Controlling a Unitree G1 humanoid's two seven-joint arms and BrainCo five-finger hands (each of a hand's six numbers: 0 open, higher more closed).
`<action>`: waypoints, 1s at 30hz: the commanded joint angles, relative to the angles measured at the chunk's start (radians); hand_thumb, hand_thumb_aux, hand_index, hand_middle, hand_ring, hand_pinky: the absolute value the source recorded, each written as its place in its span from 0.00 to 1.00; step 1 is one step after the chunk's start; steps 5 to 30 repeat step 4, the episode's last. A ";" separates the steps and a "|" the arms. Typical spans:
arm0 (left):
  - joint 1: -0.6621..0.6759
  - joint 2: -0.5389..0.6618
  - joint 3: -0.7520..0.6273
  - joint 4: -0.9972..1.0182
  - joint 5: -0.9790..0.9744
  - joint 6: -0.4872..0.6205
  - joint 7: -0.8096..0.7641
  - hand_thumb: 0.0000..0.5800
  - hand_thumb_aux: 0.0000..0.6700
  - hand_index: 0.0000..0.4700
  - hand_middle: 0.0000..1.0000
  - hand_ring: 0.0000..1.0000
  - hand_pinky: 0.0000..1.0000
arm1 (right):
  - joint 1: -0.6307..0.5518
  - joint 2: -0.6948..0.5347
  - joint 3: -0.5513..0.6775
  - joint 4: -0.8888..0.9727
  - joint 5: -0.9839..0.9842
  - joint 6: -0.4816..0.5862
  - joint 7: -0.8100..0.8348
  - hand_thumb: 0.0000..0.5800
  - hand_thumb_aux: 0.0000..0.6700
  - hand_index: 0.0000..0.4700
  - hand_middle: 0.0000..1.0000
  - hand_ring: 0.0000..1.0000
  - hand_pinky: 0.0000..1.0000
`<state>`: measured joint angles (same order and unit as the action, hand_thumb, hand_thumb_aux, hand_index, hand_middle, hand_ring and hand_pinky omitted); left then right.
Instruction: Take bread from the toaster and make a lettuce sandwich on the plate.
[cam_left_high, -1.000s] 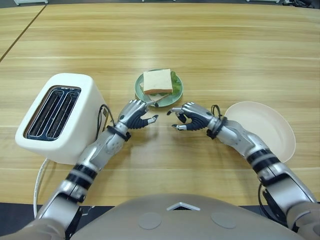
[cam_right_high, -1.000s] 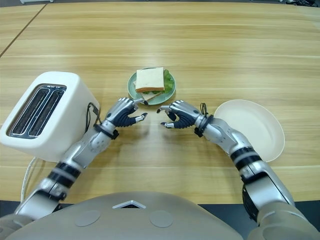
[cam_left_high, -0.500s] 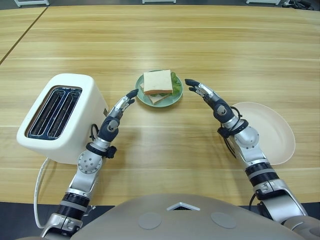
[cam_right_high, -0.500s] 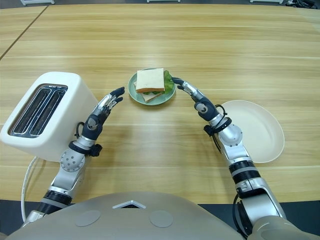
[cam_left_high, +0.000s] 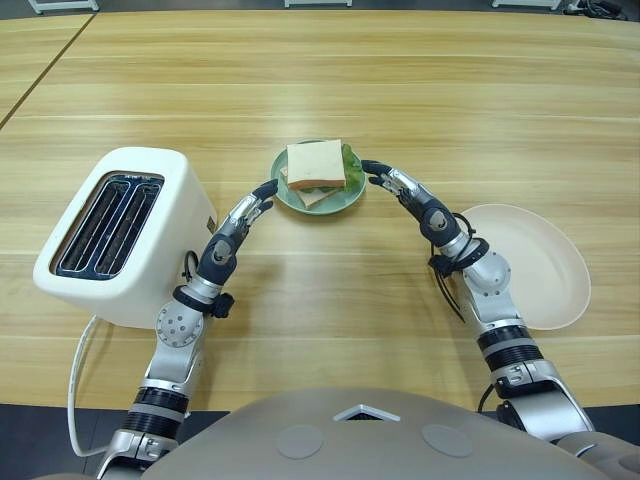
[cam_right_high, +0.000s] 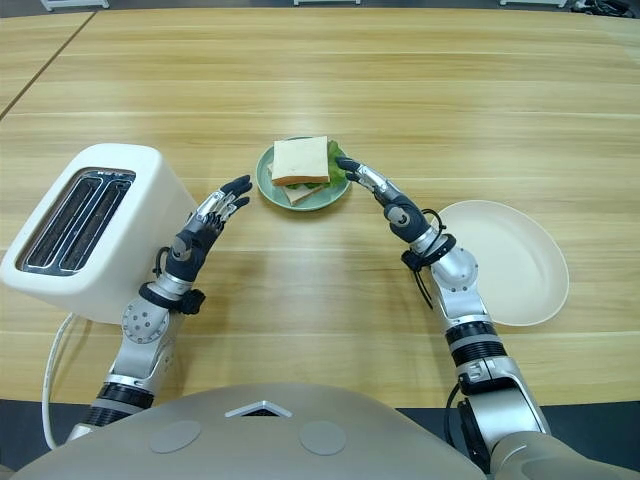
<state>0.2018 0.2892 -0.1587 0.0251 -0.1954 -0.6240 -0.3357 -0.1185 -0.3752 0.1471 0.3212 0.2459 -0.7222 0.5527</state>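
One toaster (cam_left_high: 120, 235) stands at the near left of the tabletop (cam_left_high: 400, 80), with two slots (cam_left_high: 97, 222) in its top. One white cord (cam_left_high: 82, 340) leaves it at the near left. There are two dishes: one small green plate (cam_left_high: 352, 197) in the middle and one larger cream plate (cam_left_high: 530, 265) at the right. The green plate carries two slices of bread, the top slice (cam_left_high: 316, 163) and a lower slice (cam_left_high: 312, 198) showing under it, and one patch of lettuce (cam_left_high: 352, 165) at its right side. There are two robot hands, the left hand (cam_left_high: 235, 225) and the right hand (cam_left_high: 405, 190).
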 joint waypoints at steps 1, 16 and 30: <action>-0.005 -0.018 0.014 0.018 0.002 0.014 -0.019 0.00 0.00 0.00 0.00 0.00 0.00 | 0.011 0.016 -0.024 -0.019 0.031 0.031 0.029 0.00 0.00 0.00 0.00 0.00 0.00; -0.005 -0.028 0.023 0.019 0.006 0.015 -0.028 0.00 0.00 0.00 0.00 0.00 0.00 | 0.011 0.022 -0.034 -0.024 0.035 0.039 0.043 0.00 0.00 0.00 0.00 0.00 0.00; -0.005 -0.028 0.023 0.019 0.006 0.015 -0.028 0.00 0.00 0.00 0.00 0.00 0.00 | 0.011 0.022 -0.034 -0.024 0.035 0.039 0.043 0.00 0.00 0.00 0.00 0.00 0.00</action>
